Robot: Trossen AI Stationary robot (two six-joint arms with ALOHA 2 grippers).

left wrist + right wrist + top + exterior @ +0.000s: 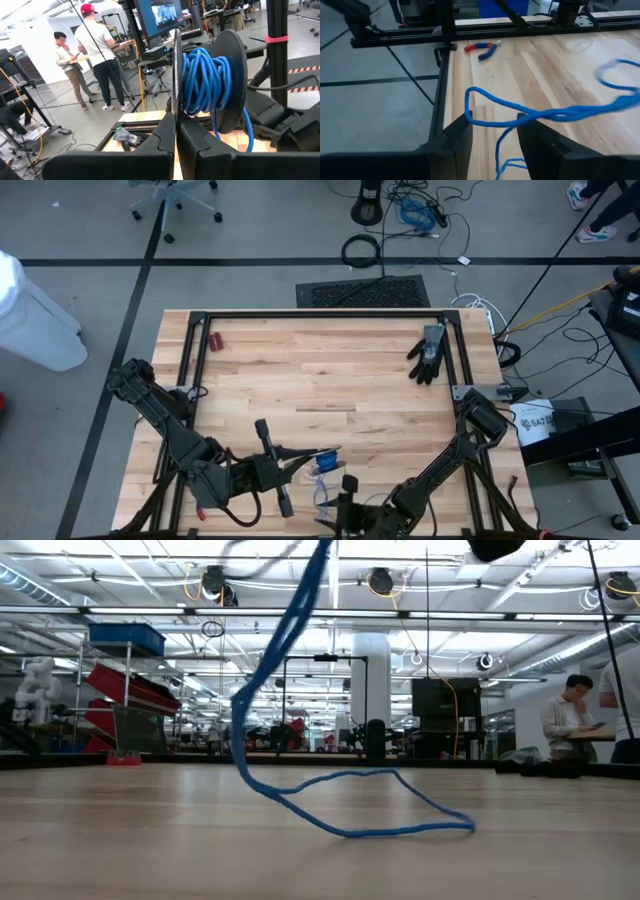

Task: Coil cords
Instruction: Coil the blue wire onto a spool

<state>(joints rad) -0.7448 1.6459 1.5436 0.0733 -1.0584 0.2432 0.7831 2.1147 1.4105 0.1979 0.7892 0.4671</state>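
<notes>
**Inspector:** Start with the largest item.

**Onlooker:** One wooden table [330, 370], with two dark arms reaching in from its six o'clock edge. One black glove [428, 352] lies near two o'clock, and one pair of red-and-blue-handled pliers [482, 48] near seven. Neither is being handled.

**Inspector:** The cord?

**Onlooker:** One blue cord [360, 802], near the six o'clock edge between the two grippers. Part is wound on a dark spool [227, 75], and the rest trails in a loose loop across the wood.

**Inspector:** The left gripper?

**Onlooker:** The left gripper [176, 131] sits at about seven o'clock. Its fingers are pressed together on the thin flange of the spool, holding the spool off the table. In my judgement that steadies it so the turns stay stacked.

**Inspector:** And the right?

**Onlooker:** The right gripper [494, 134] is at about six o'clock. Its fingers are spread, and the slack cord runs across the gap between them. I can't confirm any pinch. The position suggests it is guiding the free length toward the spool.

**Inspector:** Progress?

**Onlooker:** I judge it partly coiled, with a fair run of cord not yet wound.
</notes>
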